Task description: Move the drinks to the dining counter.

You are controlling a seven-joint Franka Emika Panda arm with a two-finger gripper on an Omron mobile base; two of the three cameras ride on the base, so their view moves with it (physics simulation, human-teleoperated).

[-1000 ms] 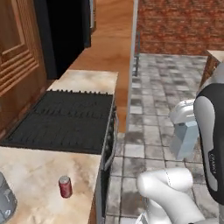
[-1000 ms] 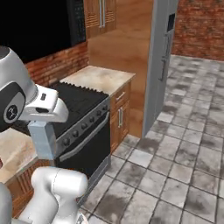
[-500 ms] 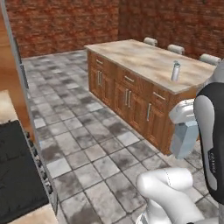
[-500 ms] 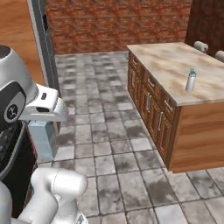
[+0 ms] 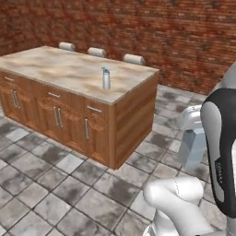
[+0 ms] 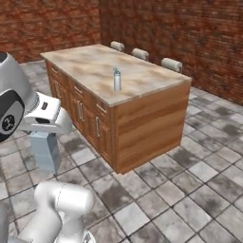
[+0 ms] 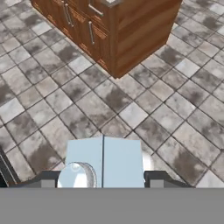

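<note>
My gripper (image 7: 103,177) is shut on a pale blue-grey drink carton (image 7: 109,162) with a round cap, held over the tiled floor. From the base, the carton (image 5: 191,148) (image 6: 45,151) hangs below the hand, with the gripper (image 5: 192,133) (image 6: 45,136) well short of the dining counter (image 5: 60,69) (image 6: 95,66). A pale grey bottle (image 5: 106,78) (image 6: 116,79) stands upright on the slab near its front edge. In the hand view the counter's wood base (image 7: 131,30) lies ahead at the top.
Cream cylindrical stools (image 5: 97,51) (image 6: 141,53) line the counter's far edge. A red brick wall (image 5: 161,32) stands behind. Grey stone floor tiles (image 5: 69,189) spread between me and the counter's drawers and doors (image 6: 80,111).
The base has turned: the stove and kitchen worktop with the red can have left the views, and the dining counter now stands closer ahead. The carton stays in my grip.
</note>
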